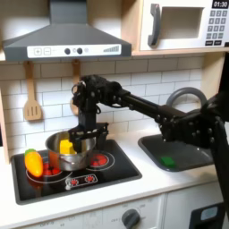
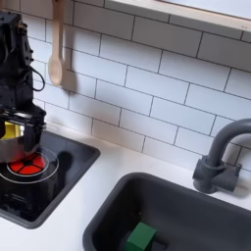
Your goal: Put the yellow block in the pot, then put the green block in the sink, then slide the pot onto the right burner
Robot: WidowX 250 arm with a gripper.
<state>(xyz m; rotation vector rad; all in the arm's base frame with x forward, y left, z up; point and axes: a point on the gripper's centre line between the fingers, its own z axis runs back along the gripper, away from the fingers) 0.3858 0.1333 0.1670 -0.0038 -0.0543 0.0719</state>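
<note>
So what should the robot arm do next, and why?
Probably nudge the pot toward the burner on the first exterior view's right. The yellow block already sits in the pot, the green block lies in the sink, and the gripper is right at the pot's rim.

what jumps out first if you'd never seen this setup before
The black arm stretches from the first exterior view's right across the toy kitchen, its gripper hanging over the shiny pot on the stovetop, with the yellow block showing at the pot's opening. An orange-yellow oval toy lies on the burner to the pot's left in that view. In the second exterior view, the green block sits in the dark sink below the curved faucet.
</note>
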